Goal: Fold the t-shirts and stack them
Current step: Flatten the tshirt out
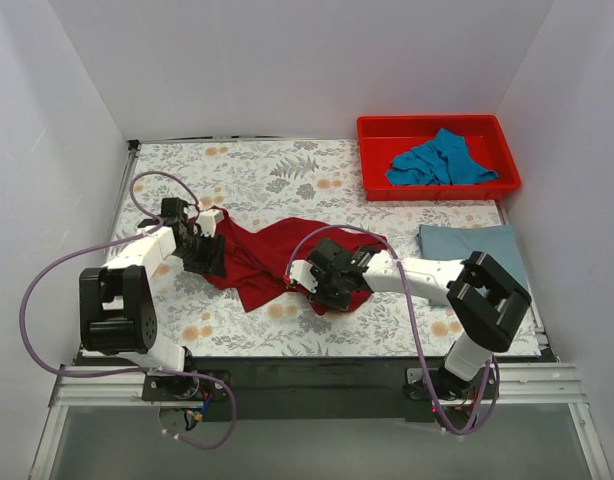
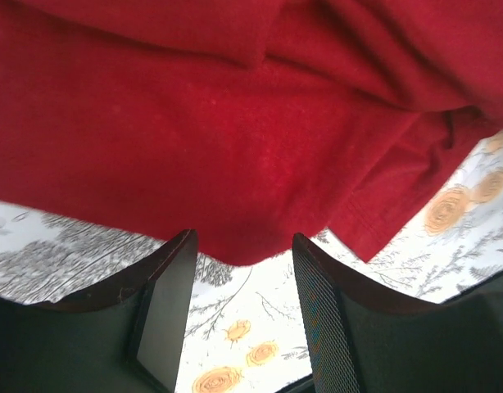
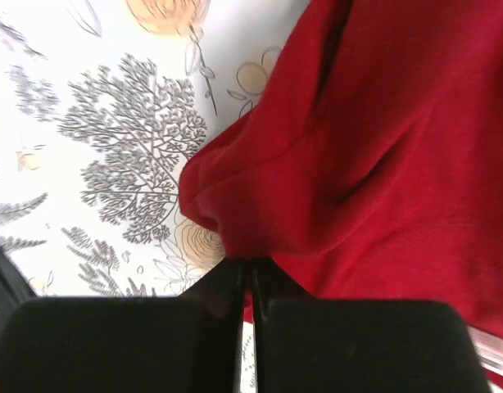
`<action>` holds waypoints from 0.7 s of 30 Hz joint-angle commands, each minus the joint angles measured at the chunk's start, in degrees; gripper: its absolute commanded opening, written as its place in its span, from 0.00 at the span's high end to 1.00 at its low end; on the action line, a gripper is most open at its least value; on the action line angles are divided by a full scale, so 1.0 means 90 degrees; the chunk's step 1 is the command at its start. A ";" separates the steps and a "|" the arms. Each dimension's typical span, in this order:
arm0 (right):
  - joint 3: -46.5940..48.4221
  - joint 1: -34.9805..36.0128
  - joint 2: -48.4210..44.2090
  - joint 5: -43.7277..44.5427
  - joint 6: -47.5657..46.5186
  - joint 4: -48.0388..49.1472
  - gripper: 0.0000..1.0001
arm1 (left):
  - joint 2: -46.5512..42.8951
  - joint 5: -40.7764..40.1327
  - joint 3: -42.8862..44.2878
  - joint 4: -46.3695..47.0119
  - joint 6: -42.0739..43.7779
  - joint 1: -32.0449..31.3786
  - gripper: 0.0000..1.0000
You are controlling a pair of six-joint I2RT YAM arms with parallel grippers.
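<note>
Spreading the dark red t-shirt (image 1: pixel 272 250) for its fold

We have the right hand (image 3: pixel 251 266) pressed together on a bunched fold of the shirt's edge, so we judge it can draw the cloth flat. The left hand (image 2: pixel 243 239) has its fingers apart, the opposite hem just ahead and unheld. The shirt lies crumpled on the tabletop (image 1: pixel 267 175) between both hands. Beyond the right hand the grey-blue t-shirt (image 1: pixel 472 245) lies folded, and the teal-blue t-shirt (image 1: pixel 442 160) sits farther off in the red bin (image 1: pixel 437 128).

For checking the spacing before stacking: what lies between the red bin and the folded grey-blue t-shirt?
Only a narrow strip of bare floral table cover; the red bin and the grey-blue t-shirt do not touch. The top external view shows this.
</note>
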 commanded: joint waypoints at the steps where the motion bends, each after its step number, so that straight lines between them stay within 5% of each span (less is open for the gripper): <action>1: 0.0665 -0.0233 -0.0798 -0.0583 -0.0375 0.0078 0.99 | 0.0135 -0.0685 -0.0204 0.0671 -0.0168 -0.0451 0.52; 9: 0.1964 -0.1874 -0.1445 -0.1457 -0.0932 -0.0078 0.99 | 0.0974 -0.2522 -0.0311 0.1111 -0.0149 -0.0571 0.68; 14: 0.2862 -0.2781 -0.0411 -0.0861 -0.0991 0.0320 0.99 | 0.1277 -0.3206 0.0194 0.1326 0.0357 0.0306 0.86; 21: 0.3898 -0.3349 0.0830 -0.0676 -0.0513 0.0546 0.99 | 0.2117 -0.3453 0.1667 0.1395 0.1023 0.1313 0.95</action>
